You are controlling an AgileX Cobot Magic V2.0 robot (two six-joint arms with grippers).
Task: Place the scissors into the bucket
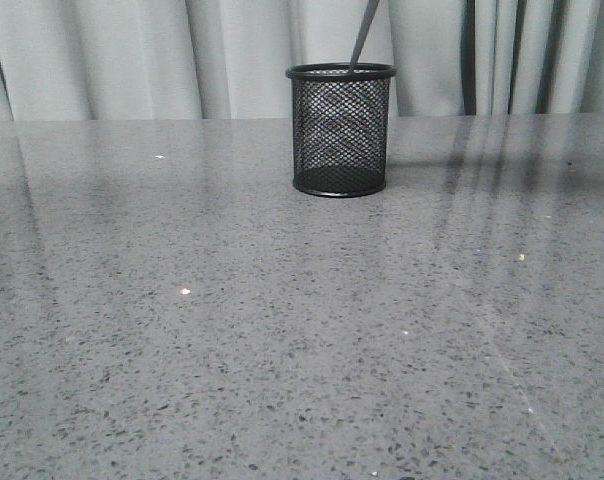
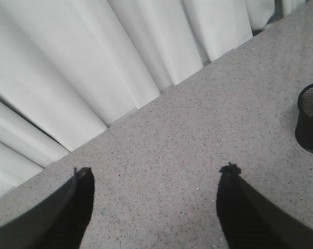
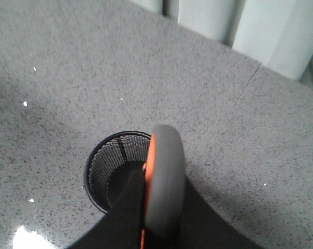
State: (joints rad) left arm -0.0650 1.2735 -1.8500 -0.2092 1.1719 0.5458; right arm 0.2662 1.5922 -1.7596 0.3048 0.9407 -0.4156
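The bucket [image 1: 341, 130], a small black wire-mesh cup, stands upright at the back middle of the grey table. A slim dark blade of the scissors [image 1: 363, 36] comes down from above into its mouth. In the right wrist view my right gripper [image 3: 161, 207] is shut on the scissors [image 3: 164, 176] by their grey, orange-lined handle, right above the bucket [image 3: 107, 166]. My left gripper [image 2: 156, 179] is open and empty over bare table, with the bucket [image 2: 310, 119] off to one side. Neither gripper shows in the front view.
Pale curtains [image 1: 132, 55] hang right behind the table's back edge [image 1: 132, 121]. The speckled grey table top [image 1: 282, 330] stretches wide in front of the bucket.
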